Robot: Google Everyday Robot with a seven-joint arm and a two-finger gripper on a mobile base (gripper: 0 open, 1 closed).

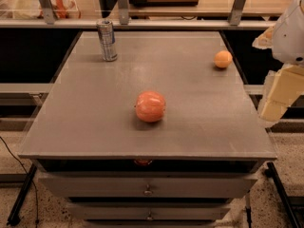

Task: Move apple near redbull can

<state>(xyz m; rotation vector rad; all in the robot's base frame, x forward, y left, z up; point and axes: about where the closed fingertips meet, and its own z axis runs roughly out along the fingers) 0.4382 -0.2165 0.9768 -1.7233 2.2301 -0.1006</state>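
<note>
The gripper (274,109) hangs off the table's right edge, pointing down and to the left, clear of everything; it is wide open. The white arm (291,32) rises above it at the frame's right border. On the grey table (85,113), the apple (150,106) sits near the middle, well apart from the redbull can (107,40), which stands upright at the far left. A small orange fruit (223,59) lies far right.

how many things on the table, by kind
fruit: 2 (the apple mid-table, a smaller orange fruit far right)
drink cans: 1 (the redbull can, upright, far left)
total: 3 on the table
not counted: the pincer, out by the table's right edge, apart from all three
</note>
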